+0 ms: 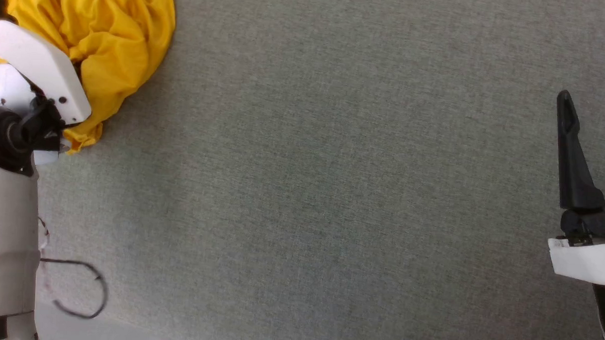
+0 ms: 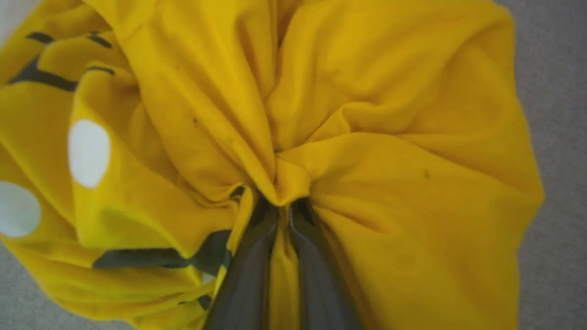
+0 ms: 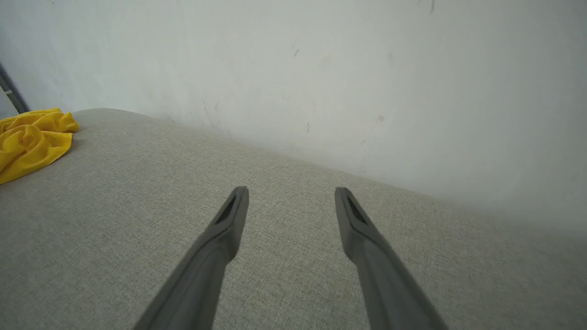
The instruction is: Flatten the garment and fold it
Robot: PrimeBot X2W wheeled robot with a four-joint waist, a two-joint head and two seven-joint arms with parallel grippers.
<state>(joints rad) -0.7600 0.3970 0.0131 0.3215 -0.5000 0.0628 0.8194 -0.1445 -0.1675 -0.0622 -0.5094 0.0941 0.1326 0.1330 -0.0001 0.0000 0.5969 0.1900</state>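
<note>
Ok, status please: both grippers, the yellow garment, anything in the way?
Left gripper shut on yellow garment, crumpled in a heap. Right gripper open, apart, above grey cloth surface. Black cable near left arm.

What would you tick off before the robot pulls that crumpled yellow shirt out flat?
1. Grip: left gripper shut on the garment: ok.
2. Layers pinched, one or several: cannot tell.
3. Cloth flat: not ok, it lies bunched.
4. Spare hand: right gripper open, holding nothing: ok.
5. Room to spread it on the grey surface: ok.
</note>
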